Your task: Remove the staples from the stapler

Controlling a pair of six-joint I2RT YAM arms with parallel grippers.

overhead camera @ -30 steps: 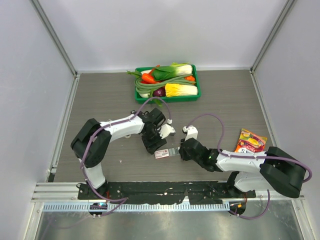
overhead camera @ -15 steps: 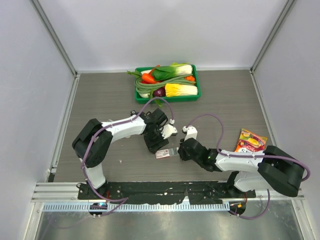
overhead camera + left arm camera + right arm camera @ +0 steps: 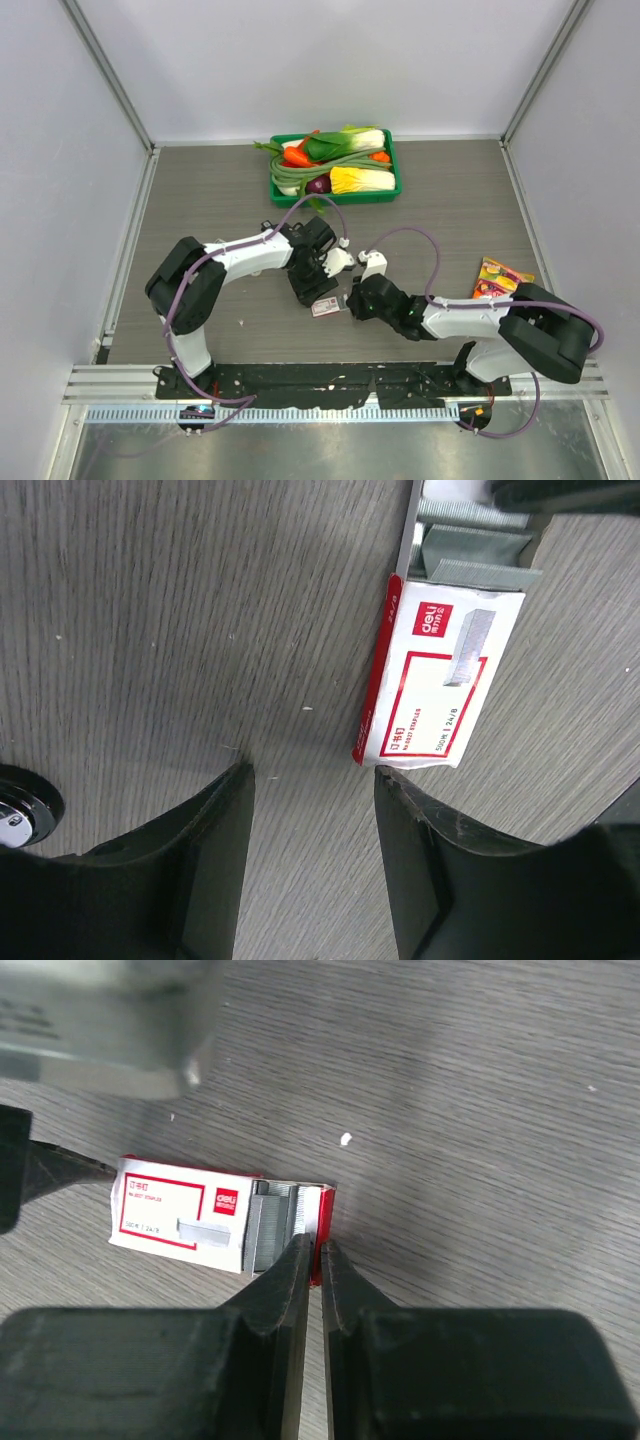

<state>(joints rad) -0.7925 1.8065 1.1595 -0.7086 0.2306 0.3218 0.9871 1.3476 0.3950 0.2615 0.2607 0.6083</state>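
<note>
The right pincer is pinched shut on the end flap of the staple box, right beside the staples in its open end, while the left pincer gapes empty near the box, so a pull could drag it and spill them.

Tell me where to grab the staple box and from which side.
Take the staple box across its two long edges, coming straight down from above: it lies flat on the table, and one short end is open with staples showing.
</note>
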